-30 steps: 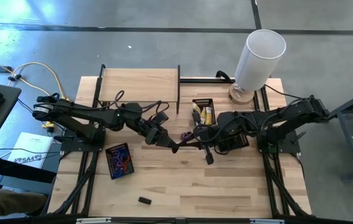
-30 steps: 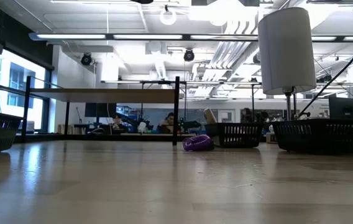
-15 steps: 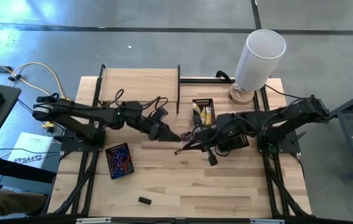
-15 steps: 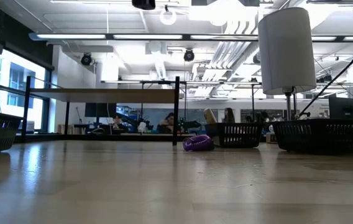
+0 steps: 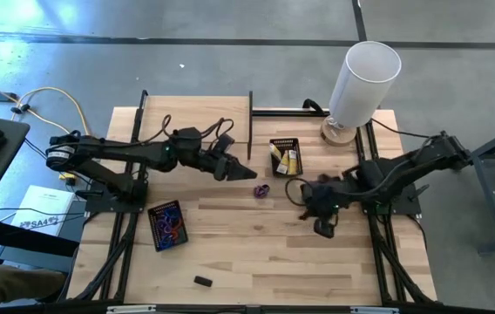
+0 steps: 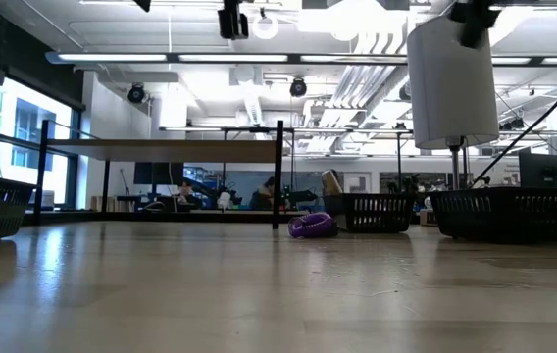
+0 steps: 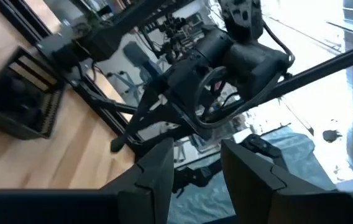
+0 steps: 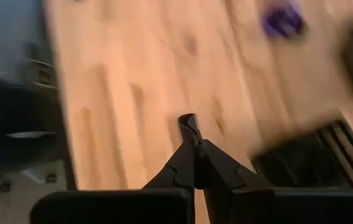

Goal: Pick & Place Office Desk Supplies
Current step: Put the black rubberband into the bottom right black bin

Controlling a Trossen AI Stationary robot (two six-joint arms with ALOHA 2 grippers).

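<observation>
Since a second ago: we see both arms drawn apart from the table's middle, where their grippers met over a purple loop; that loop now lies free on the wood.
Left gripper (image 5: 241, 170): pulled toward the far side, near the upright black divider (image 5: 249, 126); in its wrist view the fingers (image 7: 155, 168) stand parted with nothing between them, released.
Right gripper (image 5: 324, 228): withdrawn toward the right side, over bare wood in front of the right mesh tray; fingers (image 8: 192, 155) pressed together, clenched on a thin dark thing that juts past their tips.
Purple loop (image 5: 261, 190): on the tabletop between the two grippers, touching neither, just in front of the small mesh tray (image 5: 284, 157) holding yellow packets (image 5: 291, 161); the low view shows it as a coiled bundle (image 6: 313, 226) resting flat.
Left tray (image 5: 167, 224): near the left front, holding coloured loops, well apart from both grippers.
Small black block (image 5: 201, 281): alone near the front edge.
White cylinder (image 5: 362, 83): far right corner, clear of both arms.
Open room: we find wide bare wood across the front and middle of the table (image 5: 256, 253).
</observation>
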